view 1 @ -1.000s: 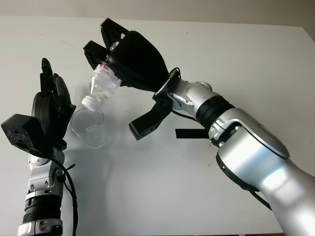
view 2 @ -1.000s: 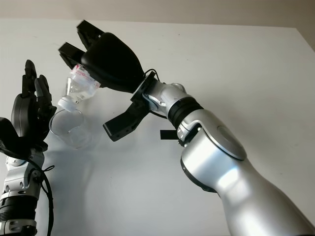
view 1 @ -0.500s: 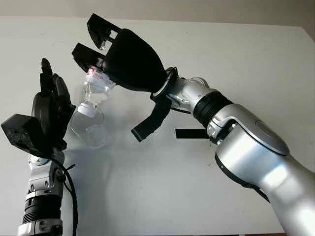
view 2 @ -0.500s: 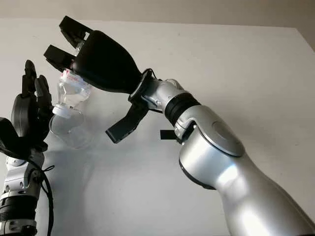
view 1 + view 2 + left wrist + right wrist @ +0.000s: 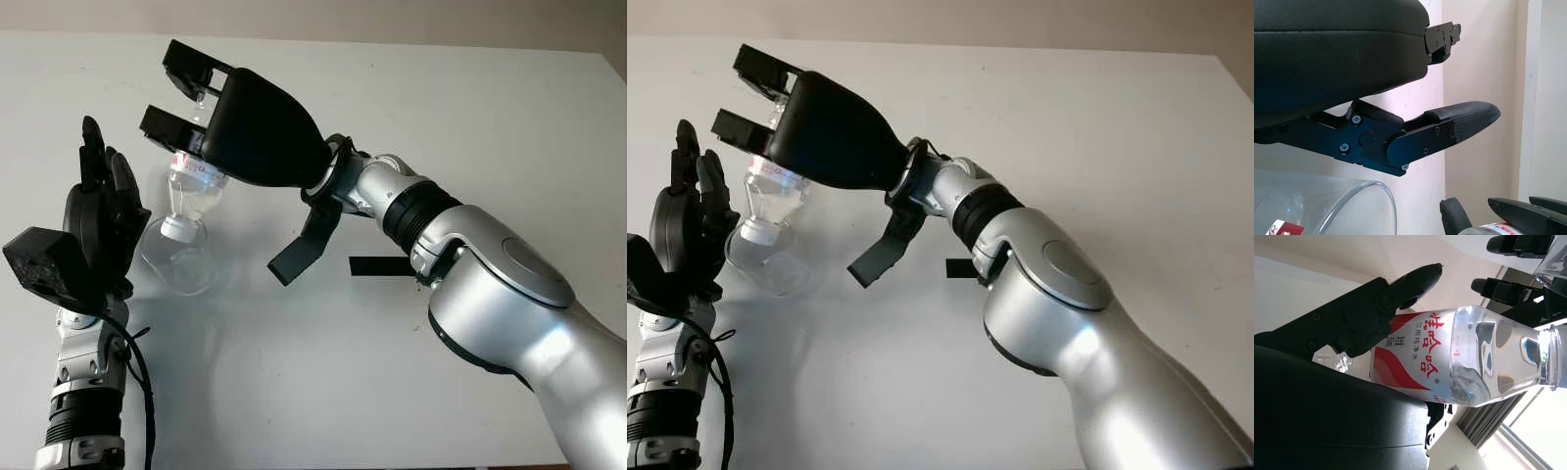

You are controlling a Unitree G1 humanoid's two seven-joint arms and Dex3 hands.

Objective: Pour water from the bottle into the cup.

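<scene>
My right hand [image 5: 181, 98] is shut on a clear water bottle [image 5: 194, 191] with a red and white label [image 5: 1415, 352]. It holds the bottle tipped steeply, white cap end [image 5: 176, 230] down, over the mouth of a clear plastic cup [image 5: 181, 262] on the white table at the left. The cap end sits right at the cup's rim [image 5: 1366, 188]. Just left of the cup my left hand [image 5: 98, 220] stands open and upright, close beside it without gripping it.
The white table [image 5: 470, 108] stretches open to the right and toward the back. A short black strip [image 5: 377, 265] lies on it beside my right forearm. My right arm [image 5: 490, 284] crosses the middle of the table.
My right hand has rolled the bottle from a slant to nearly upside down. Its cap end has swung toward the front to the cup's mouth. The left hand and cup stayed put.
</scene>
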